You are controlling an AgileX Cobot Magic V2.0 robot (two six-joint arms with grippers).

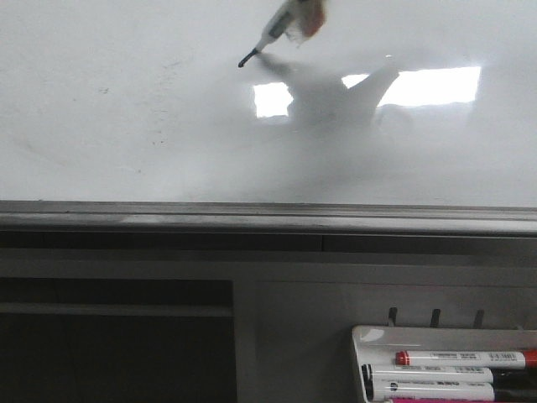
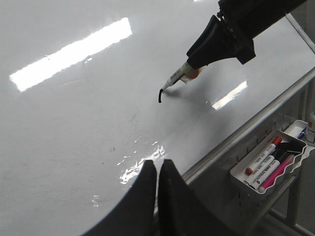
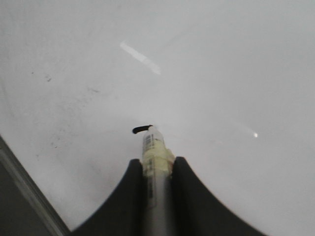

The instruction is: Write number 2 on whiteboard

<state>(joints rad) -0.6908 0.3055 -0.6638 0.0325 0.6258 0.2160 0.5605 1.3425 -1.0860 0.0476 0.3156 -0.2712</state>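
Marker [image 3: 155,152] tip on whiteboard [image 1: 126,109]

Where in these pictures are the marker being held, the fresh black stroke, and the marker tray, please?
marker [image 3: 153,147]: right wrist view, taped barrel above the tool's fingers.
black stroke [image 2: 160,96]: left wrist view, middle of the short curved line.
marker tray [image 1: 373,336]: front view, upper left rim.

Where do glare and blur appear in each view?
Front view: bright window reflections on the glossy white whiteboard, and the white marker pen is blurred. Left wrist view: a long glare stripe on the board. Right wrist view: soft focus overall.
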